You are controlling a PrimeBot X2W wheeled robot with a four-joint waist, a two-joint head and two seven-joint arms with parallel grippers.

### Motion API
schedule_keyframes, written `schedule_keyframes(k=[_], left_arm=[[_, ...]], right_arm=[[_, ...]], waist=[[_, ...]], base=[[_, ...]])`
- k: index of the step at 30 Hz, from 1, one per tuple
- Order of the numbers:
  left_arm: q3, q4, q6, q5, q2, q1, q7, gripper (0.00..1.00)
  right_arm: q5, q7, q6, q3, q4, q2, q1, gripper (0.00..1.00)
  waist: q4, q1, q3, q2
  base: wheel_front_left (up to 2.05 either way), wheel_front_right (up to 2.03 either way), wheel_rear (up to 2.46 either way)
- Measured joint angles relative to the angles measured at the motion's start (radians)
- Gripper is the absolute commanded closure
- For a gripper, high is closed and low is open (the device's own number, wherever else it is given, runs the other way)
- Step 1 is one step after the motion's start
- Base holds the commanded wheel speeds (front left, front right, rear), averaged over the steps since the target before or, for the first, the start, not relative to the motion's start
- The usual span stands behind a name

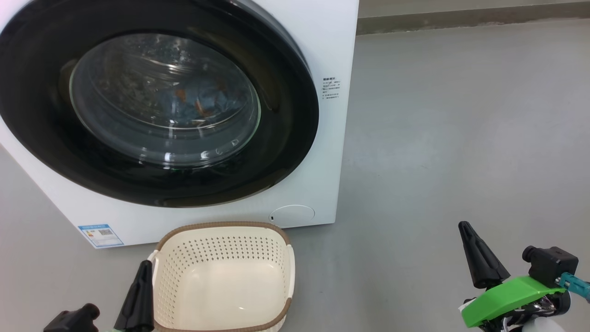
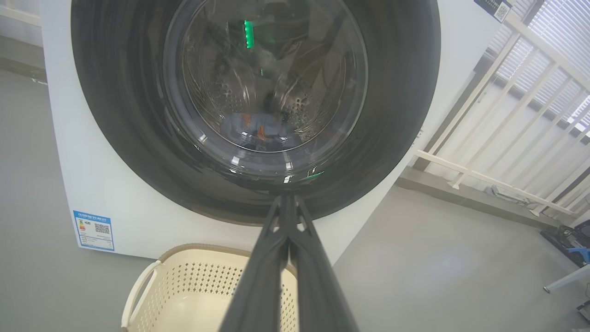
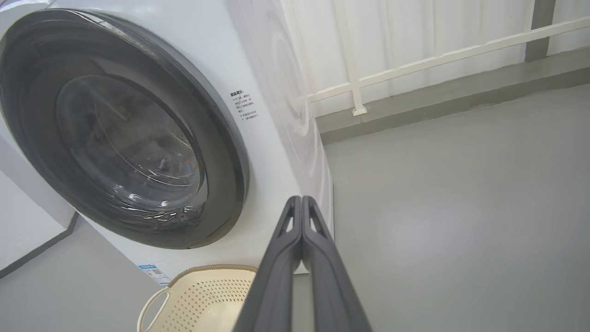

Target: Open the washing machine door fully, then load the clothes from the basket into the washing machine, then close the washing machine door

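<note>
My head camera looks steeply down at the door and basket, close in. My left wrist camera faces the door nearly square-on from low down. My right one sees it slantwise from the right (all three share door and basket).

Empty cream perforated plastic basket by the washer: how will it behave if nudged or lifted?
The cream-white perforated plastic basket looks empty and thin-walled, so probably light. On the smooth grey floor a nudge would likely slide it, not tip it: it's low and wide. Gripped at one side's brown rim, it may tilt.
</note>
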Motion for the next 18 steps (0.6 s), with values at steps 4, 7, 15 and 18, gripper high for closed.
schedule_keyframes(k=[4, 7, 15, 18], left_arm=[[0.006, 0.0, 0.0, -0.039, -0.003, 0.0, 0.01, 1.0], [0.012, 0.0, 0.0, -0.062, -0.004, 0.0, 0.016, 1.0], [0.026, 0.0, 0.0, -0.13, -0.012, 0.0, 0.041, 1.0], [0.03, 0.0, 0.0, -0.161, -0.014, 0.0, 0.049, 1.0]], right_arm=[[0.044, 0.012, 0.0, -0.011, -0.001, 0.007, 0.0, 1.0], [0.061, 0.022, 0.0, -0.02, -0.002, 0.012, 0.0, 1.0], [0.135, 0.043, 0.0, -0.039, -0.003, 0.021, 0.0, 1.0], [0.169, 0.052, 0.0, -0.048, -0.004, 0.025, 0.0, 1.0]], waist=[[0.0, 0.0, 0.001, 0.0], [0.0, 0.0, 0.001, 0.0], [0.0, -0.0001, 0.001, 0.0], [0.0, -0.0001, 0.001, 0.0]], base=[[0.0, 0.0, 0.0], [0.0, 0.0, 0.0], [0.0, 0.0, 0.0], [0.0, 0.0, 0.0]])
